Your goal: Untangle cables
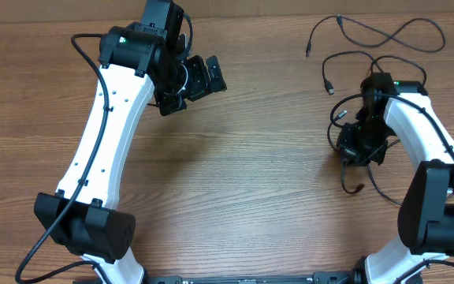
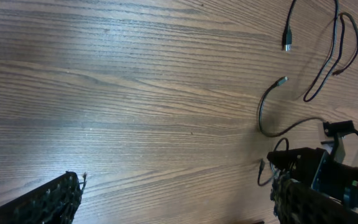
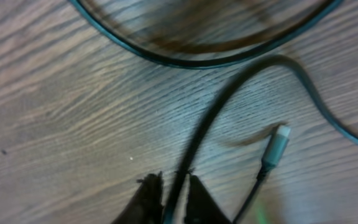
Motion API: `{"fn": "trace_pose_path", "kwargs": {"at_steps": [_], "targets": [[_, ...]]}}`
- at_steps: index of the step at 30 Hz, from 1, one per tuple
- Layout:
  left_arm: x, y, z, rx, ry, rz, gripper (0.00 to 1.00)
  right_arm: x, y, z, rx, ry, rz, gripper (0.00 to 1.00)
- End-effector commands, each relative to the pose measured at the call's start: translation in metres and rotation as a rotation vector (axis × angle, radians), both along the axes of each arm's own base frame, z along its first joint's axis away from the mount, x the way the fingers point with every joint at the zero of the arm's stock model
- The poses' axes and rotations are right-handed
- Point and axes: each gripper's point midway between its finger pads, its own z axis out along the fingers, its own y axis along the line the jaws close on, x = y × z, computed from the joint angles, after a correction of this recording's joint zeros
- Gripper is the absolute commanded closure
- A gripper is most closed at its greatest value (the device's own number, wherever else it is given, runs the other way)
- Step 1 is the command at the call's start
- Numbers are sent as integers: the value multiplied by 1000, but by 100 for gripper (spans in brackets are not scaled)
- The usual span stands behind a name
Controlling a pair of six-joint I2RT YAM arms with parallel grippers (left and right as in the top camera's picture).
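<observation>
Several thin black cables lie at the table's right. One long cable (image 1: pixel 385 35) is spread out alone at the far right. Another cable (image 1: pixel 345 59) loops near it with a plug end. A small tangle (image 1: pixel 357 150) sits under my right gripper (image 1: pixel 359 146). In the right wrist view my right gripper (image 3: pixel 174 190) is shut on a black cable (image 3: pixel 216 106); a silver-tipped plug (image 3: pixel 277 146) lies beside it. My left gripper (image 1: pixel 187 79) is open and empty, raised over the far left-centre; its fingers (image 2: pixel 173 199) show wide apart in the left wrist view, with cable ends (image 2: pixel 272 106) beyond.
The wooden table (image 1: pixel 258 181) stretches between the arms. Thicker black robot cables run along the left arm (image 1: pixel 93 142) and the right arm (image 1: pixel 440 158).
</observation>
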Motion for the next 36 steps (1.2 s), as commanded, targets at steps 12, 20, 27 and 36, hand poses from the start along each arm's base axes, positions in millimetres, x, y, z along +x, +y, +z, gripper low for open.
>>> {"fn": "trace_pose_path", "kwargs": {"at_steps": [12, 20, 27, 36], "targets": [[11, 1, 8, 0, -56, -4, 0, 14, 3, 13, 28, -75, 171, 96], [11, 1, 8, -1, -56, -4, 0, -1, 13, 13, -68, -14, 358, 96], [11, 1, 8, -1, -56, -4, 0, 3, 22, 21, -217, -17, 475, 96], [11, 1, 8, 0, -55, -4, 0, 6, 48, 20, -179, -54, 586, 91]]}}
